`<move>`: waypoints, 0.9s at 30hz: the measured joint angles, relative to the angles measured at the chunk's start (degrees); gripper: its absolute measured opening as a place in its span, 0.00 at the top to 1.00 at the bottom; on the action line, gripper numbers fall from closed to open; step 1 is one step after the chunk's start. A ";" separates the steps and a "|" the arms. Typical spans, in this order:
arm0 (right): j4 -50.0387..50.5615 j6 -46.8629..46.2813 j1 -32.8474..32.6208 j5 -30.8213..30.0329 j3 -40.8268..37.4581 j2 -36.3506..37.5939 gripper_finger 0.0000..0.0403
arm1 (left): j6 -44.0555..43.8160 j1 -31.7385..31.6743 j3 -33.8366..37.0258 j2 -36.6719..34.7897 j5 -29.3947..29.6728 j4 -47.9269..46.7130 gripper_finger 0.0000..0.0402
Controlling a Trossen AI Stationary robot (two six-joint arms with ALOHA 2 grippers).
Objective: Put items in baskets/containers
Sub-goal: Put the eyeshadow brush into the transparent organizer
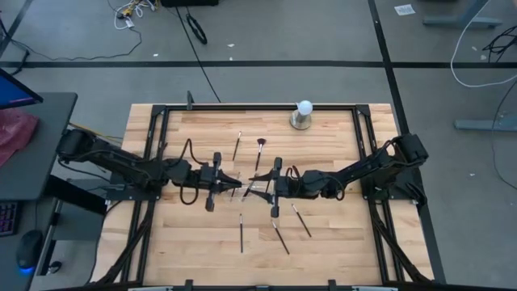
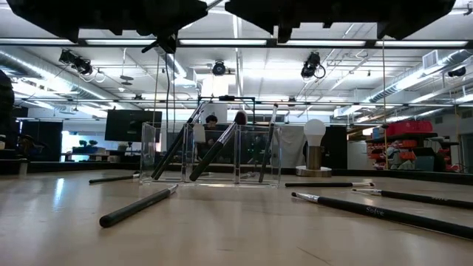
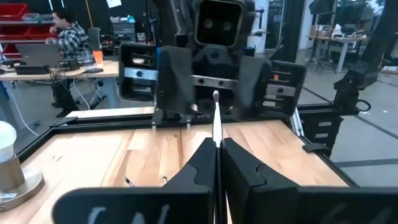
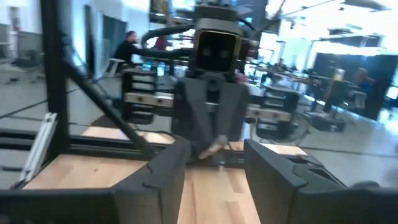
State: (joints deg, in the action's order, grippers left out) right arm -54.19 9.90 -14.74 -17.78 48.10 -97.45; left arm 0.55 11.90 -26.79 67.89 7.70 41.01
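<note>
My left tool (image 3: 217,158) is pressed together on a thin brush (image 3: 216,118), its stem pointing level out from the fingertips, at mid-table facing my right tool (image 4: 214,163), whose fingers are spread and hold nothing. The clear tray (image 2: 211,155) sits just between us, a few brushes already leaning in it. Other brushes lie loose on the table (image 1: 339,242) — one near-centre (image 1: 241,233), more to the right. My judgement: the pinch is narrow, so the brush could swivel and miss the rim — or my tools could bump, being so close, and tip the light tray.
</note>
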 joint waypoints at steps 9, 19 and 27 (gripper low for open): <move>0.14 1.15 0.06 3.33 0.00 0.00 0.68 | -0.16 -0.02 0.02 1.36 -0.01 3.37 0.96; -0.17 1.14 0.10 3.72 -0.04 0.00 0.91 | -0.35 -0.11 0.00 2.26 -0.34 4.76 0.95; -0.16 1.19 0.08 4.18 -0.04 0.00 0.88 | -0.39 -0.14 0.00 2.23 -1.38 4.59 0.95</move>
State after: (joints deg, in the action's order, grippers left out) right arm -54.35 11.09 -14.66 -13.60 48.05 -97.45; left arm 0.16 11.76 -26.79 70.13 6.33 45.60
